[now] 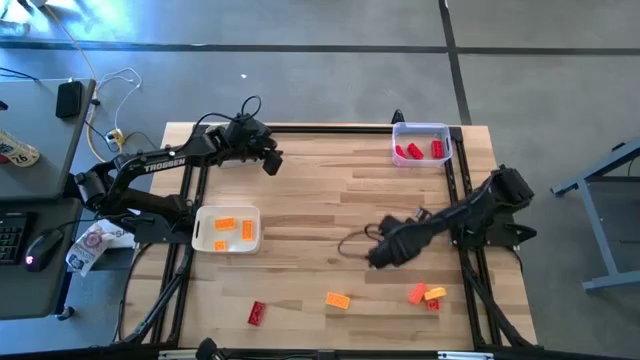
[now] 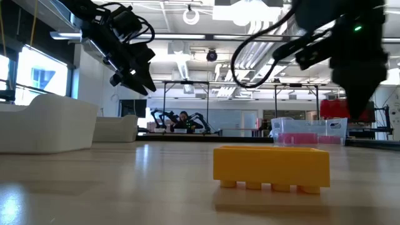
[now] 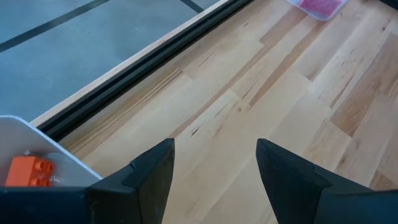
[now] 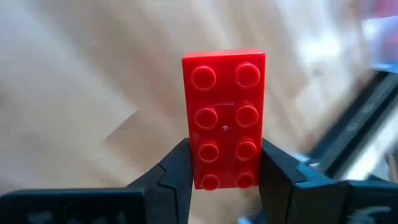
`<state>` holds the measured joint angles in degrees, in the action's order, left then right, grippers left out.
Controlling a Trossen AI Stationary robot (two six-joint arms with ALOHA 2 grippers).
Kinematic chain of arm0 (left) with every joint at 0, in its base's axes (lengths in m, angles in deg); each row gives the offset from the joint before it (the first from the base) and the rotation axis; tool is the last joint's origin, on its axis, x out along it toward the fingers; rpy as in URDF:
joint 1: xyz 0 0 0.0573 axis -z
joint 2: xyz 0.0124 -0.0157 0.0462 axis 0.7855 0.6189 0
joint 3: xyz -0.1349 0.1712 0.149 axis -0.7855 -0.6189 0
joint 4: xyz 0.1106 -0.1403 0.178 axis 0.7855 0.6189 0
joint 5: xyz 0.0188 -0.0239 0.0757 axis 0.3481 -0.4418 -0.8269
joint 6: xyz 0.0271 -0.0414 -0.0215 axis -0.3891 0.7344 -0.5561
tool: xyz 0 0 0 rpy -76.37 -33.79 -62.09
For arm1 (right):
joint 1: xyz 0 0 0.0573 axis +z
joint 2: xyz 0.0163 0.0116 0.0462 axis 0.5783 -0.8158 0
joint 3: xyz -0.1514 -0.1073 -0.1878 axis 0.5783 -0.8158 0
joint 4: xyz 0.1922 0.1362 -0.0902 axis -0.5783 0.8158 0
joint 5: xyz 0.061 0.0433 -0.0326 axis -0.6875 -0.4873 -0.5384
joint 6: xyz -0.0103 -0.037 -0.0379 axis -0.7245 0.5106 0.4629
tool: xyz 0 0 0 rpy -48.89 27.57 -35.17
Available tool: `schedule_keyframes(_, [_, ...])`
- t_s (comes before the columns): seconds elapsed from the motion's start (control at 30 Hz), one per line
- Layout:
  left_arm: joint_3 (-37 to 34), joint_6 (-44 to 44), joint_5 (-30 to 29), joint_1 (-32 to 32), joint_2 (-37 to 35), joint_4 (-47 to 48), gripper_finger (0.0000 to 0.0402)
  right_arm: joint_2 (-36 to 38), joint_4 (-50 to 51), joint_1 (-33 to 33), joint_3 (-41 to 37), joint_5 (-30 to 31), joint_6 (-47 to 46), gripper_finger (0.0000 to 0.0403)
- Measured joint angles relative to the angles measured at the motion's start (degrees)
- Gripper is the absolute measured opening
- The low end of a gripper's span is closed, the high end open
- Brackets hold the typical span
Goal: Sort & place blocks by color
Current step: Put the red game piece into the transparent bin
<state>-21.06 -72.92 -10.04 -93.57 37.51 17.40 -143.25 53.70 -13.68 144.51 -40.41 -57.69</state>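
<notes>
My right gripper [image 1: 379, 256] is over the middle right of the table, shut on a red 2x4 studded brick [image 4: 224, 118]. My left gripper [image 1: 271, 160] is open and empty above the far left of the table; between its fingers [image 3: 214, 149] only bare wood shows. A white tray [image 1: 203, 228] holds orange bricks [image 1: 225, 224]. A clear tray [image 1: 445, 133] at the far right holds red bricks [image 1: 415, 150]. Loose bricks lie near the front edge: a red one [image 1: 257, 313], an orange one [image 1: 338, 299], and a small orange, yellow and red group [image 1: 426, 295]. My right gripper pinches the red brick's two long sides [image 4: 198, 168] between its two fingers, at the end nearest the wrist. The rest of the brick sticks out beyond the fingertips, studded face toward the wrist camera. It is lifted clear of the table.
A yellow-orange brick [image 2: 272, 165] lies studs-down close to the low camera. Black rails [image 1: 455, 190] run along the table's left, right and far sides. Open wood lies between the two trays. A desk with a mouse and cables stands off the table's left.
</notes>
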Motion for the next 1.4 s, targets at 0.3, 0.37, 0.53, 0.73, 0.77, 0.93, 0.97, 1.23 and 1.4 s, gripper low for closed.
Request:
schedule_keyframes(0.3, [0.0,-1.2,0.0,1.0,0.0,1.4,0.0211,0.0,2.5,-13.4,0.0,5.8,9.2,0.0113])
schedule_keyframes(0.37, [0.0,-2.2,0.0,1.8,0.0,1.4,0.0211,0.0,2.5,-16.2,0.0,7.1,11.3,0.0113])
schedule_keyframes(0.53, [0.0,-3.0,0.0,4.8,0.0,1.4,0.0211,1.1,2.5,-22.6,0.0,11.2,15.6,0.0113])
schedule_keyframes(0.73, [0.0,-3.0,0.0,9.3,0.0,1.4,0.0211,5.5,2.4,-29.5,0.0,16.5,18.8,0.0113])
schedule_keyframes(0.77, [0.0,-3.0,0.0,10.1,0.0,1.4,0.0211,6.4,2.3,-30.8,0.0,17.2,19.2,0.0113])
schedule_keyframes(0.93, [0.0,-3.0,0.0,14.4,0.0,1.4,0.0211,9.8,1.1,-37.6,0.0,20.8,22.2,0.0113])
schedule_keyframes(0.97, [0.0,-2.9,0.0,15.2,0.0,1.4,0.0211,10.2,0.7,-39.0,0.0,21.3,22.9,0.0113])
schedule_keyframes(1.23, [0.0,-0.6,0.0,22.3,0.0,-0.4,0.0211,10.5,-7.6,-51.0,0.0,19.5,30.4,0.0113])
schedule_keyframes(1.4, [0.0,-0.4,0.0,27.1,0.0,-2.6,0.0211,10.5,-15.7,-57.3,0.0,13.5,36.1,0.0113])
